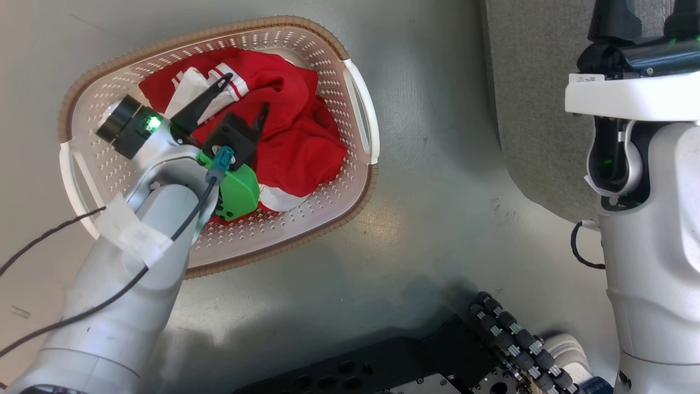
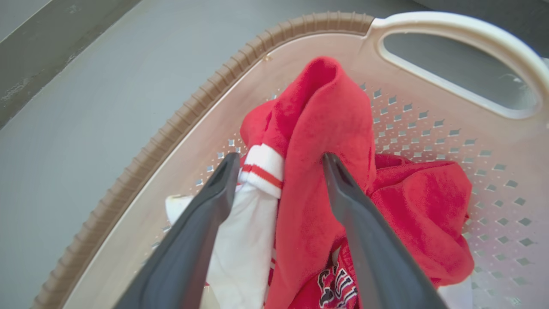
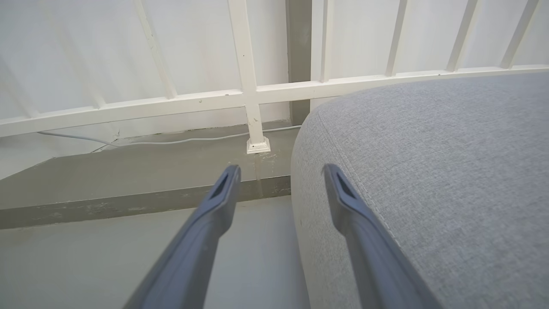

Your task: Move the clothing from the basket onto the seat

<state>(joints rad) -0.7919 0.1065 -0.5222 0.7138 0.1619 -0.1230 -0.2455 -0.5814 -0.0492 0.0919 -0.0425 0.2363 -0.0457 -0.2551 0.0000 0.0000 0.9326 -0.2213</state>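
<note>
- Left gripper (image 2: 281,161) spread wide, raised fold of red clothing (image 2: 317,120) between its fingers, inside laundry basket (image 2: 193,116).
- Risk: shallow pinch slips off; tangled fabric drags the basket.
- Right gripper (image 3: 281,171) spread, empty, seat (image 3: 429,171) edge just ahead.

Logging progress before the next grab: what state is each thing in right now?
Clothing: crumpled in a heap, not lifted out.
Basket: upright on the floor, holding the heap.
Seat: no clothing on the part seen.
Left gripper: open, astride a raised fold of the clothing.
Right gripper: open, holding nothing, by the seat's edge.
</note>
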